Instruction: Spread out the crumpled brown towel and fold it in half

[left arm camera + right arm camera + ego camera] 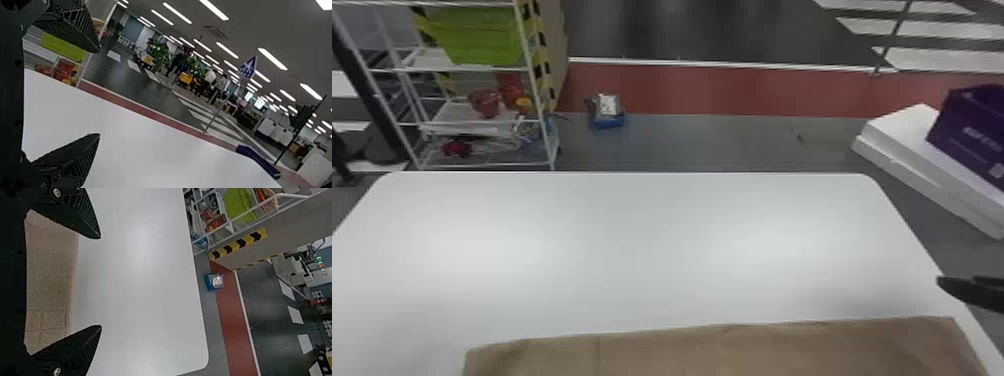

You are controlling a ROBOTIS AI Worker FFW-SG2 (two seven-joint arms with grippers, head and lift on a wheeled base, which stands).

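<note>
Black two-fingered right gripper (100, 282) and left gripper (99, 93): fingers spread, empty. Brown cloth towel (722, 355) probably light, floppy; best pinched along far edge (782, 330), near corners.

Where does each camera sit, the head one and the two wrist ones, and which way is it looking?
Head view: on the head, looking forward and down over the white table and towel; right end effector at the right edge.
Left wrist view: facing across the table into the room; left end effector, open.
Right wrist view: over towel and table toward the rack; right end effector, open.
Shared: table and rack in all three; towel in head and right wrist views.
</note>
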